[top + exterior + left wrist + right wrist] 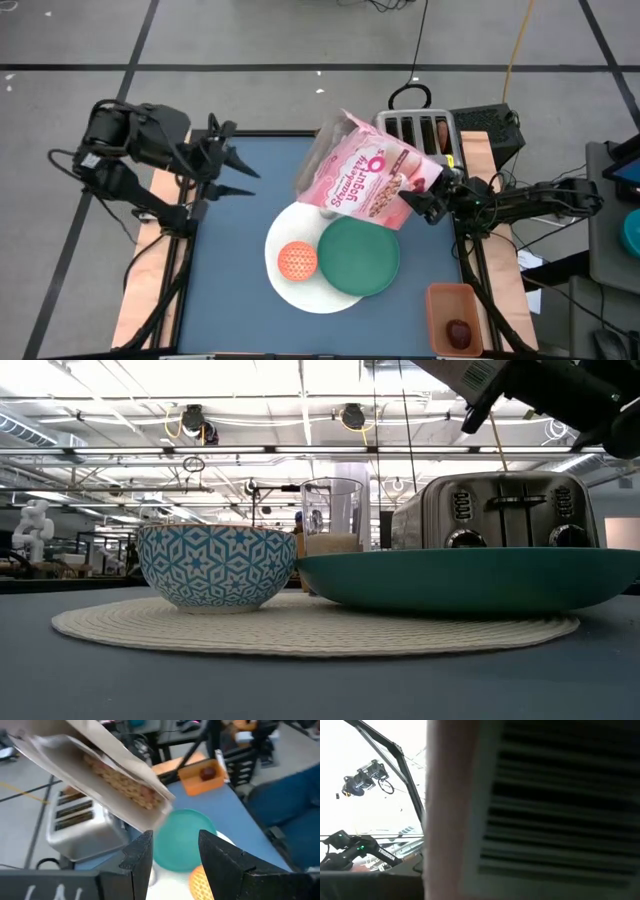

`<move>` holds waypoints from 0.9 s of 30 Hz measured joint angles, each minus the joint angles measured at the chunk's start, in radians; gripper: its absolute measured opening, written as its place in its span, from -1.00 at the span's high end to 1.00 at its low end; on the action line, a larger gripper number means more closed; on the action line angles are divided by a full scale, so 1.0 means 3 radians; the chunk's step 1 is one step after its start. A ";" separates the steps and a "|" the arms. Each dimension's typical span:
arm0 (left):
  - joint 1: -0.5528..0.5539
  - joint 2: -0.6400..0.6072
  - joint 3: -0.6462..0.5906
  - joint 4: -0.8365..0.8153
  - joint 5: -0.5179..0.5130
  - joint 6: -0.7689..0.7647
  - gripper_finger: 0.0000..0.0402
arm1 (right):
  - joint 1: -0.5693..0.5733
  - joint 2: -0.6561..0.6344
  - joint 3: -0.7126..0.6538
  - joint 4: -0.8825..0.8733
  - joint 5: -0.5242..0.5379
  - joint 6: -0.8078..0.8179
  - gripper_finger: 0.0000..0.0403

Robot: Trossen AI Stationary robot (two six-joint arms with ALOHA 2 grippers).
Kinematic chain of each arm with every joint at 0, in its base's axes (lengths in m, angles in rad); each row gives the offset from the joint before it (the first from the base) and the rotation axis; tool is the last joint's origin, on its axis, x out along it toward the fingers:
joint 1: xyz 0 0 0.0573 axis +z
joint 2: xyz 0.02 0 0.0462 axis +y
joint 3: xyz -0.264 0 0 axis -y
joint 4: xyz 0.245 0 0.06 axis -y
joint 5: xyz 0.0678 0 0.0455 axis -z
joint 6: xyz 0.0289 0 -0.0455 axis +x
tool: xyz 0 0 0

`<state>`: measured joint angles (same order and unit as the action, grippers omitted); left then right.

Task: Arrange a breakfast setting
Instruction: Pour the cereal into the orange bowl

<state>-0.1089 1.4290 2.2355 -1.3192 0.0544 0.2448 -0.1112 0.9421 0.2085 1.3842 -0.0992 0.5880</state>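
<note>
Two arms flank the blue table (pixel 230 250), and only one of them carries anything. The right gripper (pixel 428 203) is clamped on the lower end of the pink cereal box (pixel 365 172), holding it tipped over in the air just beside the silver toaster (pixel 415 130); the box's open top points away from the toaster, and the left wrist view shows cereal pieces inside that open mouth (pixel 125 782). The right wrist view is mostly filled by the box's side pressed close against the camera.

The left gripper (pixel 232 172) hangs well away from the toaster on the far side of the box, its two fingers (pixel 137 857) spread apart with nothing between them.

On the table, nearer the front edge than the toaster, sits the large white placemat (pixel 300 285). The green plate (pixel 358 256) lies on its toaster-ward side, and the small orange bowl (pixel 297 259) stands on the white placemat just beside the green one. In the low view a clear glass (pixel 330 510) stands behind the bowl, to the left of the toaster. On the table's corner, well apart from the toaster, an orange container (pixel 450 312) holds the dark red fruit (pixel 459 332)
</note>
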 joint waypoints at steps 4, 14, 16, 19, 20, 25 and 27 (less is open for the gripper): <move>0.0000 -0.0354 -0.0656 0.0341 0.0019 -0.0041 0.19 | 0.0000 0.0000 0.0000 0.0000 -0.0032 -0.0008 -0.26; 0.0206 -0.1855 -0.3278 0.2215 0.0027 -0.0248 0.19 | -0.0001 -0.0001 0.0001 -0.0204 -0.0034 -0.0178 -0.26; 0.0279 -0.2104 -0.3725 0.2588 0.0027 -0.0310 0.19 | -0.0001 -0.0001 0.0001 -0.0241 -0.0034 -0.0183 -0.26; 0.0393 -0.2396 -0.4278 0.2999 0.0027 -0.0397 0.19 | -0.0001 -0.0001 0.0001 -0.0262 -0.0081 -0.0179 -0.26; 0.0433 -0.2476 -0.4430 0.3116 0.0025 -0.0434 0.19 | -0.0003 -0.0003 0.0001 -0.0262 -0.0113 -0.0177 -0.26; 0.0565 -0.2680 -0.5032 0.3721 0.0025 -0.0587 0.19 | -0.0001 -0.0083 0.0004 -0.0292 -0.0131 -0.0180 -0.26; 0.0600 -0.2691 -0.5205 0.3944 0.0027 -0.0585 0.19 | -0.0001 -0.0123 0.0004 -0.0302 -0.0121 -0.0196 -0.26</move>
<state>0.0712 0.6218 0.6740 -0.1359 0.0624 0.0692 -0.1116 0.9053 0.2096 1.2935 -0.1356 0.5291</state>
